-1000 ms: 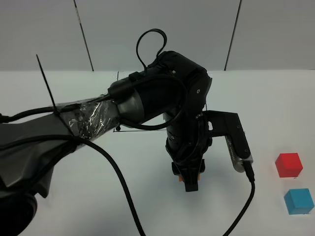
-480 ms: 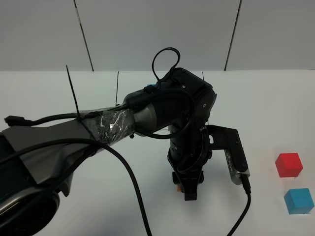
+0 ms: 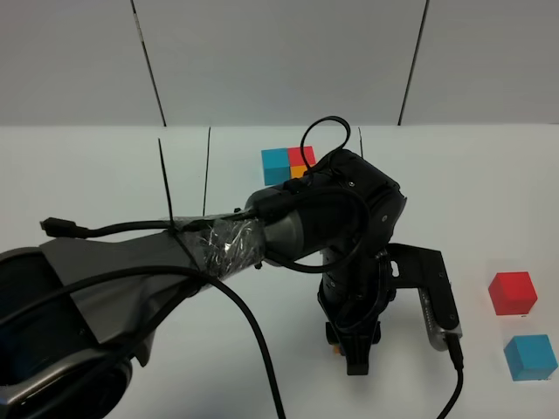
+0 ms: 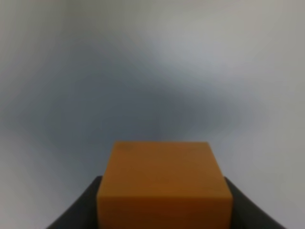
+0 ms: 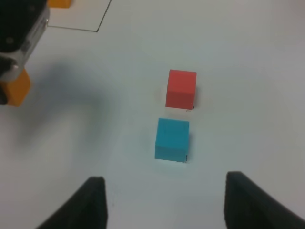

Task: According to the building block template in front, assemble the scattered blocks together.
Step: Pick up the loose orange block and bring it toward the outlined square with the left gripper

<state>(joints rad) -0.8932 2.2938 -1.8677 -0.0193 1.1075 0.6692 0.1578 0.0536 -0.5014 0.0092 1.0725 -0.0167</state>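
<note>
The left gripper [image 3: 356, 356] hangs low over the white table [image 3: 105, 166], its jaws clamped on the orange cube [image 4: 164, 183], one dark finger pressed on each side face; the cube sits square between them, with bare table beneath and ahead. The right gripper [image 5: 164, 183] has its jaws apart with nothing between them; the blue cube [image 5: 172, 139] lies just ahead of them and the red cube [image 5: 181, 88] just beyond the blue, the two close together but not touching. Both lie well off to the right of the left jaws. Farther off, beyond the left jaws, sits the template [image 3: 289, 164] inside thin black lines.

The step in hand looks to be setting down the orange cube; to do it well, lower it flat, turned square to the template, let go only once it rests on the table, and leave room beside it for the red and blue.

Count: three loose cubes, one orange, one red, one blue; one template of three joined cubes; two grippers.
</note>
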